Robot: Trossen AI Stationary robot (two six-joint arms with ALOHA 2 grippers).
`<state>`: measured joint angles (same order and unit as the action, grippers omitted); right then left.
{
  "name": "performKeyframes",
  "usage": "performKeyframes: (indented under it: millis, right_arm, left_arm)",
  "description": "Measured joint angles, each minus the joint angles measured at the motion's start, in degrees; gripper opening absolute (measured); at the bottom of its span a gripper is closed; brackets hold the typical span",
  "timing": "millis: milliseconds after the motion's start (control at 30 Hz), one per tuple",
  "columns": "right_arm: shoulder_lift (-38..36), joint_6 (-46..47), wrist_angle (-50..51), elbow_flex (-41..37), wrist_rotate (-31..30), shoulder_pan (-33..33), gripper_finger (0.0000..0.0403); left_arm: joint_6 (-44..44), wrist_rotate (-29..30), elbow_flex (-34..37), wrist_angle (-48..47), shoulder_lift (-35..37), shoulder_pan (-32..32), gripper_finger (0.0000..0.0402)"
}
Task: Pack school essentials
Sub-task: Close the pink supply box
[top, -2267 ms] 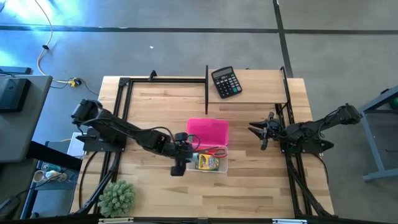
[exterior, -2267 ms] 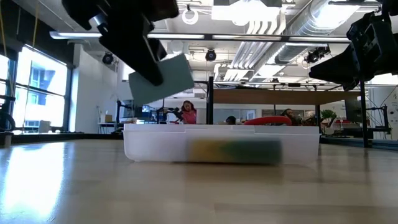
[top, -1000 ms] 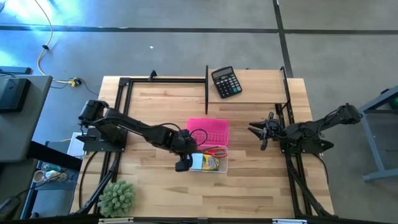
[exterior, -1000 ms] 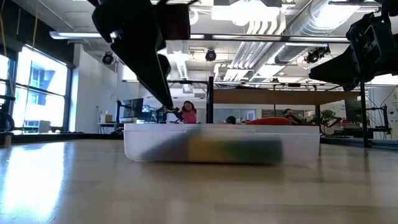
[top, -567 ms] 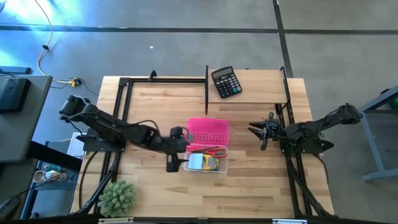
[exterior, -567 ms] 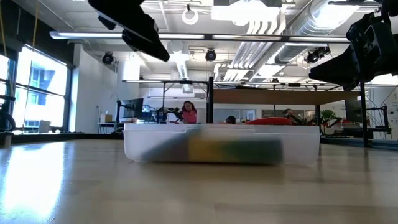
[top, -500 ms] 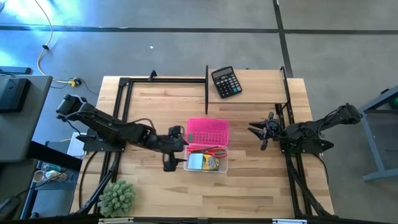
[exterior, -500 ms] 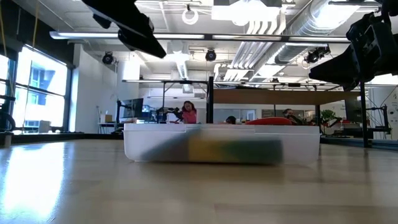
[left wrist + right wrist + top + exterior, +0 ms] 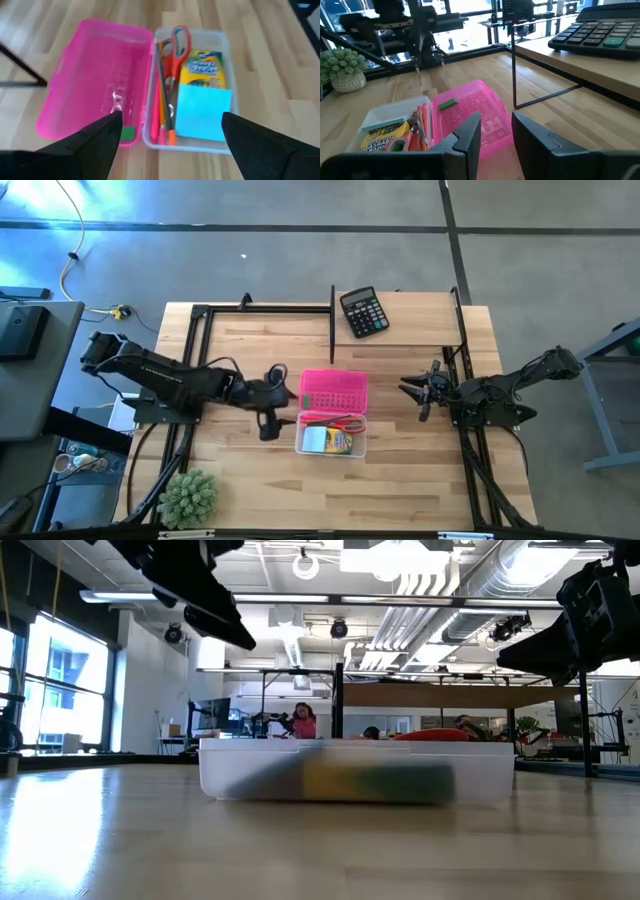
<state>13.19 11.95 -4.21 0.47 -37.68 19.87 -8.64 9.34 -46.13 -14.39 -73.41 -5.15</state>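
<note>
My left hand (image 9: 268,412): released, fingers spread, empty, left of centre beside the clear pencil box (image 9: 331,439). Box holds light-blue sticky-note pad (image 9: 204,111), crayon box (image 9: 202,66), red-handled scissors (image 9: 175,47), pencils (image 9: 161,105); pink lid (image 9: 333,391) lies open, green eraser (image 9: 128,132) on it. My right hand (image 9: 424,392): centre right, fingers slightly apart, empty.

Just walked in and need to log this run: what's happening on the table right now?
A robot is packing school supplies into a clear box with an open pink lid. Inside lie a blue sticky-note pad on top of a crayon box, scissors and pencils. A small green eraser sits on the lid. The left gripper is open and empty beside the box; the right gripper waits off to the right, holding nothing.
</note>
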Motion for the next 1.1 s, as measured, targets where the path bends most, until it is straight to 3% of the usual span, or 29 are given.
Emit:
performKeyframes:
  millis: [233, 733, 1000, 1100]
  right_arm:
    - [-0.06, -0.01, 0.00, 0.00, 0.01, 0.01, 0.0103]
    - [-0.08, -0.01, -0.02, 0.00, 0.01, -0.01, 0.0103]
    - [-0.08, -0.01, 0.00, 0.01, 0.01, -0.01, 0.0103]
    - [-0.08, -0.01, 0.00, 0.01, 0.01, 0.01, 0.0103]
  left_arm:
    - [-0.98, -1.40, 0.00, -4.42, 0.00, 6.59, 0.0330]
    - [-1.28, -16.09, 3.09, -6.43, -0.48, 25.50, 0.0330]
    - [-1.71, -24.32, 3.23, -3.85, -2.89, 29.62, 0.0330]
    - [-1.93, -24.81, 3.23, -2.30, -6.20, 29.91, 0.0330]
